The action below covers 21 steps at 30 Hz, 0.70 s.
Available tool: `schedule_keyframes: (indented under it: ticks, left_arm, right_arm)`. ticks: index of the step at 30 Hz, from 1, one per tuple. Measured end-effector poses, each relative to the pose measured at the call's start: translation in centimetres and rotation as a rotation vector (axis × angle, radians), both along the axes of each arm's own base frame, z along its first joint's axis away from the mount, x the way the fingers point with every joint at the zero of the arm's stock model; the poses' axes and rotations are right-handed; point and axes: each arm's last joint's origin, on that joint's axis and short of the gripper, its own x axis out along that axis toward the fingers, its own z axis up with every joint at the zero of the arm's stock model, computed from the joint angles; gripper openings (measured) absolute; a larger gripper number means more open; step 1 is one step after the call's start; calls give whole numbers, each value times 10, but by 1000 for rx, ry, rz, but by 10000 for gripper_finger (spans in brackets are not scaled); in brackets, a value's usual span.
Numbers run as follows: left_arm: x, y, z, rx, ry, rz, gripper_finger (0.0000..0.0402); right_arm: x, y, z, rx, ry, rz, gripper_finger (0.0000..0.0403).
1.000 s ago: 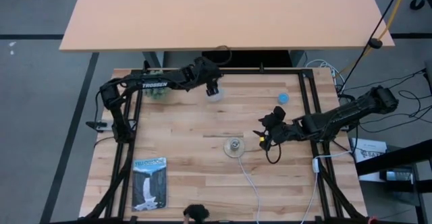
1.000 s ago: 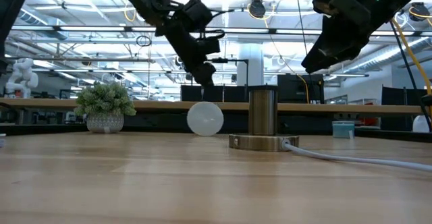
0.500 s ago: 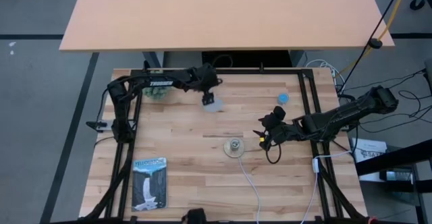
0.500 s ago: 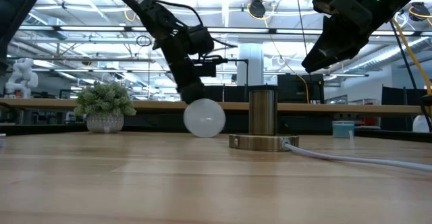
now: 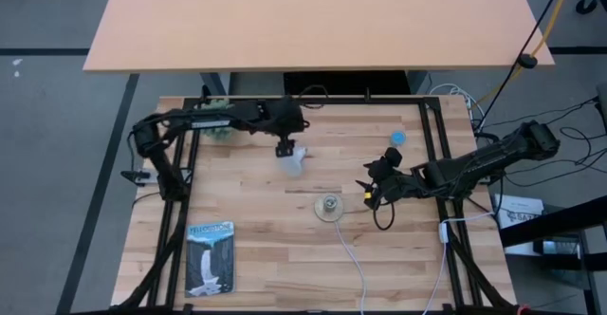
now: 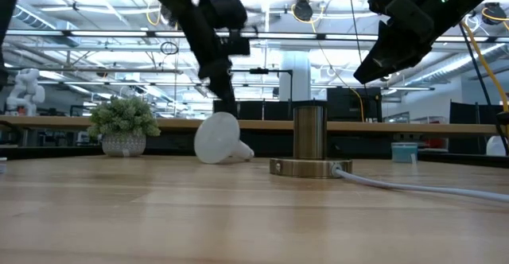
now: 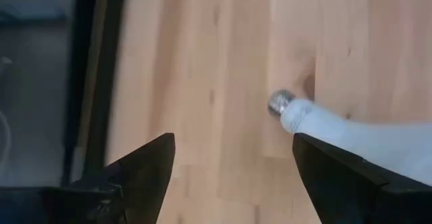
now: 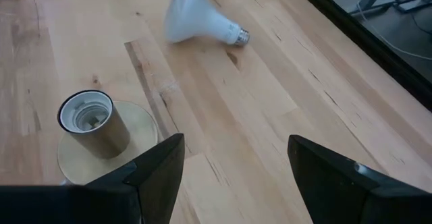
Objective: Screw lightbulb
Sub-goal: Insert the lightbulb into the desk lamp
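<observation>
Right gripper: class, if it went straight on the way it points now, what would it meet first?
Probably the socket, just ahead of the open right gripper and slightly off its line; the lightbulb lies farther on.

Lightbulb (image 6: 218, 138) now toppled on its side, left gripper (image 5: 285, 148) shifted above it.

Bare wood lies all around the lightbulb (image 5: 293, 159), lying on its side; the left gripper (image 5: 284, 149) hangs just above it, jaws spread. Socket (image 5: 329, 206) stands upright mid-table, open wood between it and the bulb. Right gripper (image 5: 371, 190), open, hovers beside the socket, over its white cord (image 5: 351, 254).
</observation>
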Motion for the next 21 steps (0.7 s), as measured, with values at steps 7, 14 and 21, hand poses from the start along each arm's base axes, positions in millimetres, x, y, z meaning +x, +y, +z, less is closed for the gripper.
schedule_keyframes:
  ticks: [7, 14, 21]
  left_arm:
    - [-9, -7, 22, -69, -102, 120, 307]
    - [-9, -16, 21, -73, -68, 147, 307]
    - [-24, -13, 25, -195, -98, 205, 307]
  right_arm:
    - [0, 0, 0, -4, -2, -2, 256]
    - [17, -6, 2, -89, -41, 58, 256]
    - [58, -34, -19, -125, -64, 186, 256]
